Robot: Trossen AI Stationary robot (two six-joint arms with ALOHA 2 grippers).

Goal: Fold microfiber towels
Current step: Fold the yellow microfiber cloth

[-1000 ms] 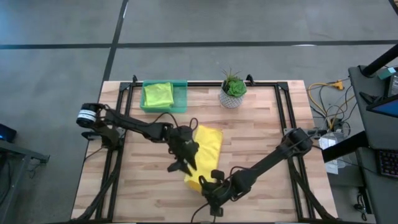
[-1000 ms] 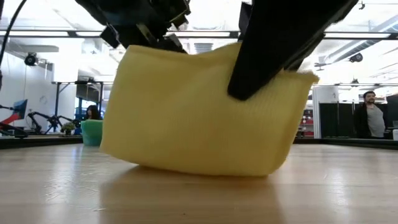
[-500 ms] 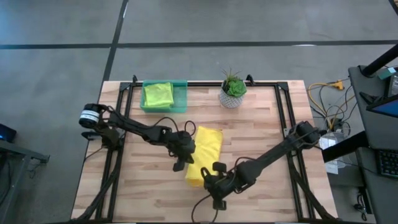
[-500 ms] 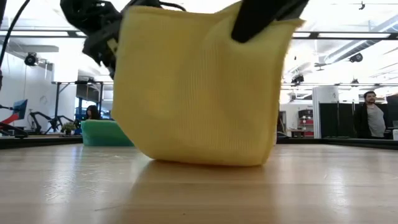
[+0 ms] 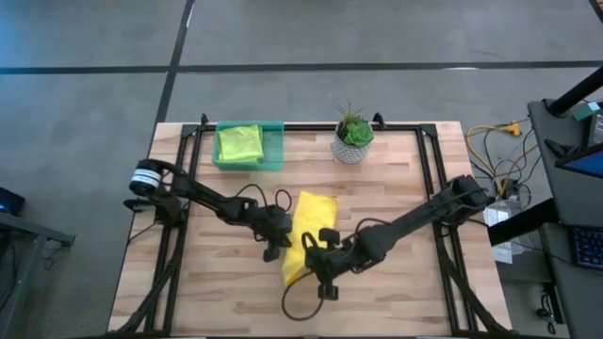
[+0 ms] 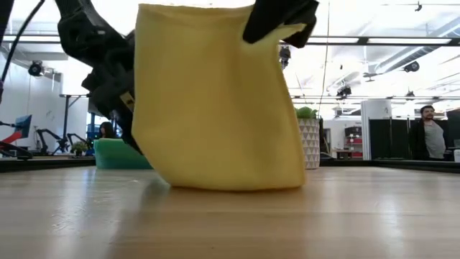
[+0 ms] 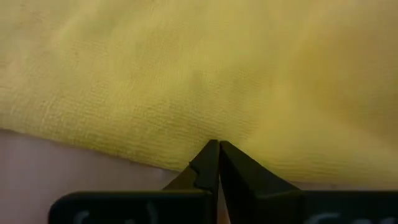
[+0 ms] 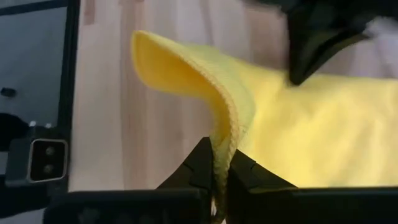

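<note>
Wooden worktop point(image 5: 396, 273) carries the yellow towel point(image 5: 309, 226), lifted just in front of the plant point(image 5: 352, 135). My left gripper point(image 5: 274, 247) and right gripper point(image 5: 313, 252) both pinch its edge shut. I fear uneven pulling lets it slip.

Potted plant point(image 5: 353, 134), green tray point(image 5: 274, 149) (far edge); person point(image 6: 429, 133), probably standing.

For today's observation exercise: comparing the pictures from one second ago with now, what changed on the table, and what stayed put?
The left claw, open beside the yellow towel a second ago, has shut on its edge. The right claw stayed shut on the towel's near edge and carried it farther from the table's front, lifting the cloth taller in the low view. The green towel in its tray and the potted plant did not move.
</note>
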